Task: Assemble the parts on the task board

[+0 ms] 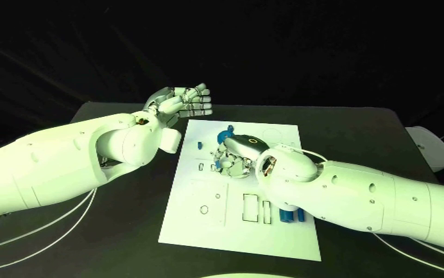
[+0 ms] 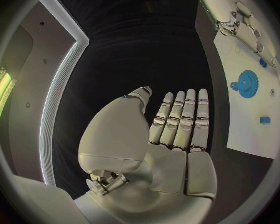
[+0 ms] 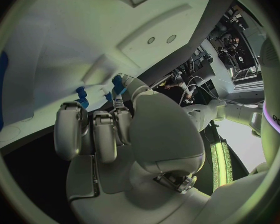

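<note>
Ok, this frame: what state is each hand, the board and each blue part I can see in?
left hand: raised beyond the board's far-left corner, fingers straight and together, holding nothing.
right hand: raised over the board, fingers curled around a small blue part.
task board: flat on the table.
blue gear: lying flat on the board.
blue parts: lying beside the right forearm.

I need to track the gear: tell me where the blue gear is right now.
In the head view the blue gear sits on the white board's far half, just beyond the right hand, which hovers over it.
</note>
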`<action>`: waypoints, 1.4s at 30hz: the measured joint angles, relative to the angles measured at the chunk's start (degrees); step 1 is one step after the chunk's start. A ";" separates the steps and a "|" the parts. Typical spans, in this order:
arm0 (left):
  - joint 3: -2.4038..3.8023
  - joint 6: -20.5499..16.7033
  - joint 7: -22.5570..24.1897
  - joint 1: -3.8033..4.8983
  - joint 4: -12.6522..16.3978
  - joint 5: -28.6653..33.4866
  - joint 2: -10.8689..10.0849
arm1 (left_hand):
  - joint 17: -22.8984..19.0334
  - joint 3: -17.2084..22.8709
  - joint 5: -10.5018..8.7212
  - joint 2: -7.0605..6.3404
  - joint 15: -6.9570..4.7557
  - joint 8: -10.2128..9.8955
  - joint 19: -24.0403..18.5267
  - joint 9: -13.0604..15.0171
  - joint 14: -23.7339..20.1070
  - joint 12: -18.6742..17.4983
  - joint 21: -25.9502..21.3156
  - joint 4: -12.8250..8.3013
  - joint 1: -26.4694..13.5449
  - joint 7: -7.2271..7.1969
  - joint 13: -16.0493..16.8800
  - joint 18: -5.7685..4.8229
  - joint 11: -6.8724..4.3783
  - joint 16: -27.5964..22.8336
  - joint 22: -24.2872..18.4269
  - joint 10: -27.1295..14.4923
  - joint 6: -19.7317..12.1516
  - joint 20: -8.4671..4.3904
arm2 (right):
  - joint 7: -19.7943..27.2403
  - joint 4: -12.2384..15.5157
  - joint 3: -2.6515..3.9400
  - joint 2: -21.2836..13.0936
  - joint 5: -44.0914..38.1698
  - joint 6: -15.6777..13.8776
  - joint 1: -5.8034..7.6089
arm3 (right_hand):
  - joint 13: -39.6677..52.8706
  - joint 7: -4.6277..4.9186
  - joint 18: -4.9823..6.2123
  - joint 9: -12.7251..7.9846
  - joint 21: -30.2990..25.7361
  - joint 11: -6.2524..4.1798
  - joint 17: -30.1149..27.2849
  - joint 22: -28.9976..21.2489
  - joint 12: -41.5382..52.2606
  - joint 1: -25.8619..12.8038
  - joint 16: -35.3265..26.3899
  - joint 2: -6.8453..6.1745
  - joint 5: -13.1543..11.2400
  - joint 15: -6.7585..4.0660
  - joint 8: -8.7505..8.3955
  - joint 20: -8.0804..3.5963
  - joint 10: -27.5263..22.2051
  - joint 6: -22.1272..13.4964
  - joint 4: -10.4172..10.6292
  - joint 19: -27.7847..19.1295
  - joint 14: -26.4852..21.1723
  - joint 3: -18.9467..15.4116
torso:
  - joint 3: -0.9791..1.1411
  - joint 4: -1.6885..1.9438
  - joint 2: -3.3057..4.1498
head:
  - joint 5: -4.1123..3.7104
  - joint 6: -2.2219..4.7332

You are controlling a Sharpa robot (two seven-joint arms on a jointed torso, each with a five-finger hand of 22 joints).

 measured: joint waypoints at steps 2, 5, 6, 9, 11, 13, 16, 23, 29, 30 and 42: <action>0.00 0.01 -0.01 0.00 0.00 0.00 0.00 | 0.00 0.00 0.00 0.00 0.00 0.00 0.00 0.00 0.00 0.00 0.00 0.00 0.00 0.00 0.00 0.00 0.00 0.00 0.00 0.00 0.00 0.00 | -0.12 -0.14 0.00 0.16 -0.29 0.05 -0.14 | 0.03 0.00 0.00 0.00 0.00 0.15 0.00 0.00 0.00 -0.01 0.00 -0.01 0.00 0.00 0.00 0.00 0.15 0.00 0.00 0.00 0.00 0.00 | -0.01 0.00 0.00 | 0.04 -0.01; 0.00 0.02 -0.02 0.00 -0.02 0.00 0.01 | 0.00 0.00 0.00 0.00 0.00 0.00 0.00 0.00 0.00 0.00 0.00 0.00 0.00 0.00 0.00 0.00 0.00 0.00 0.00 0.00 0.00 0.00 | -0.31 -0.38 -0.01 0.48 -0.67 0.16 -0.45 | 0.03 0.00 0.00 0.00 -0.01 0.15 0.00 0.00 0.00 -0.01 0.00 -0.01 -0.01 0.00 0.00 0.00 0.15 0.00 0.00 0.00 0.00 -0.01 | -0.01 0.00 0.01 | 0.12 -0.01; 0.00 0.02 -0.03 0.00 -0.02 0.00 0.01 | 0.00 0.00 0.00 0.00 0.00 0.00 0.00 0.00 0.00 0.00 0.00 0.00 0.00 0.00 0.00 0.00 0.00 0.00 0.00 0.00 0.00 0.00 | -0.38 -0.47 -0.02 0.57 -0.78 0.19 -0.54 | 0.03 -0.01 0.00 0.00 -0.01 0.15 0.00 0.00 0.00 -0.08 0.00 -0.09 -0.01 0.00 0.00 0.00 0.15 0.00 0.00 0.00 0.00 -0.01 | -0.01 0.00 0.01 | 0.13 -0.02; 0.00 0.03 -0.04 0.00 -0.03 0.00 0.04 | 0.00 0.00 0.00 0.00 0.00 0.00 0.00 0.00 0.00 0.00 0.00 0.00 0.00 0.00 0.00 0.00 0.00 0.00 0.00 0.00 0.00 0.00 | -0.49 -0.82 -0.04 0.83 -1.00 0.28 -0.76 | 0.03 -0.01 0.00 0.01 -0.02 0.15 0.00 -0.01 0.00 -0.23 0.00 -0.24 -0.01 0.00 0.02 0.00 0.15 0.00 -0.01 0.00 0.00 -0.02 | -0.02 0.00 0.01 | 0.13 -0.06; 0.00 0.04 -0.06 0.00 -0.05 0.00 0.06 | 0.00 0.00 0.00 0.00 0.00 0.00 0.00 0.00 0.00 0.00 0.00 0.00 0.00 0.00 0.00 0.00 0.00 0.00 0.00 0.00 0.00 0.00 | -0.52 -0.91 -0.03 0.89 -1.14 0.28 -0.79 | 0.03 -0.01 0.00 0.01 -0.02 0.15 0.02 0.03 0.00 -0.31 0.00 -0.31 -0.02 0.00 0.02 0.00 0.15 0.00 -0.01 0.00 0.00 -0.02 | -0.03 0.00 0.00 | 0.09 -0.08; 0.00 0.05 -0.07 0.00 -0.06 0.00 0.07 | 0.00 0.00 0.00 0.00 0.00 0.00 0.00 0.00 0.00 0.00 0.00 0.00 0.00 0.00 0.00 0.00 0.00 0.00 0.00 0.00 0.00 0.00 | -0.54 -0.99 0.01 0.94 -1.24 0.28 -0.82 | 0.03 -0.01 0.00 0.02 -0.02 0.15 0.05 0.04 0.00 -0.31 0.00 -0.31 -0.02 0.00 0.02 0.00 0.15 0.00 0.00 0.00 0.00 -0.02 | -0.03 0.00 0.00 | 0.06 -0.08; 0.00 0.06 -0.09 0.00 -0.08 0.00 0.09 | 0.00 0.00 0.00 0.00 0.00 0.00 0.00 0.00 0.00 0.00 0.00 0.00 0.00 0.00 0.00 0.00 0.00 0.00 0.00 0.00 0.00 0.00 | -0.55 -1.13 0.03 1.07 -1.35 0.27 -0.87 | 0.03 -0.01 0.00 0.02 -0.02 0.15 0.04 0.04 0.00 -0.31 0.00 -0.31 -0.02 0.00 0.02 0.00 0.15 -0.01 0.00 0.00 0.00 -0.02 | -0.03 0.00 0.00 | 0.05 -0.17; 0.00 0.11 -0.12 0.00 -0.09 0.00 0.13 | 0.00 0.00 0.00 0.00 0.00 0.00 0.00 0.00 0.00 0.00 0.00 0.00 0.00 0.00 0.00 0.00 0.00 0.00 0.00 0.00 0.00 0.00 | -0.55 -1.38 0.09 1.27 -1.52 0.26 -1.00 | 0.02 0.05 0.00 0.03 -0.03 0.15 0.04 0.04 0.00 -0.31 0.00 -0.32 -0.05 0.00 0.03 0.00 0.15 0.05 0.00 0.00 0.00 -0.03 | 0.00 -0.01 -0.01 | 0.10 -0.29; 0.00 0.15 -0.15 0.00 -0.11 0.00 0.13 | 0.00 0.00 0.00 0.00 0.00 0.00 0.00 0.00 0.00 0.00 0.00 0.00 0.00 0.00 0.00 0.00 0.00 0.00 0.01 0.00 0.00 0.00 | -0.55 -1.59 0.13 1.23 -1.73 0.37 -1.02 | 0.02 0.11 0.00 0.05 -0.03 0.15 0.04 0.03 0.00 -0.76 0.00 -0.77 -0.57 0.00 0.68 0.00 0.15 0.12 0.00 -0.01 0.00 -0.04 | -0.01 -0.02 -0.04 | 0.10 -0.36; 0.00 0.16 -0.16 0.00 -0.11 0.00 0.13 | 0.00 0.00 0.00 0.00 0.00 0.00 0.00 0.00 0.00 0.00 0.00 0.00 0.00 0.00 0.00 0.01 0.00 0.00 0.00 0.00 0.00 0.00 | -0.58 -1.61 0.14 1.23 -1.82 0.44 -1.02 | 0.02 0.11 0.00 0.05 -0.03 0.15 0.04 0.03 0.00 -0.83 0.00 -0.84 -0.58 0.00 0.68 0.00 0.15 0.12 0.00 0.00 0.00 -0.04 | -0.02 -0.02 -0.04 | 0.10 -0.37; 0.00 0.24 -0.28 0.00 -0.15 0.00 0.09 | 0.00 0.00 0.00 0.00 0.00 0.00 0.00 0.00 0.00 0.00 0.00 0.00 0.00 0.00 0.00 0.01 0.00 0.00 -0.07 0.00 0.00 0.00 | -1.08 -1.58 0.22 0.95 -3.09 0.79 -0.97 | 0.01 0.42 0.00 1.26 -0.06 0.37 0.03 0.02 0.00 -0.99 0.00 -0.99 -0.59 0.00 1.31 0.00 -0.07 -0.21 0.16 -0.01 0.00 -0.20 | -0.03 -0.01 -0.04 | 0.21 -0.58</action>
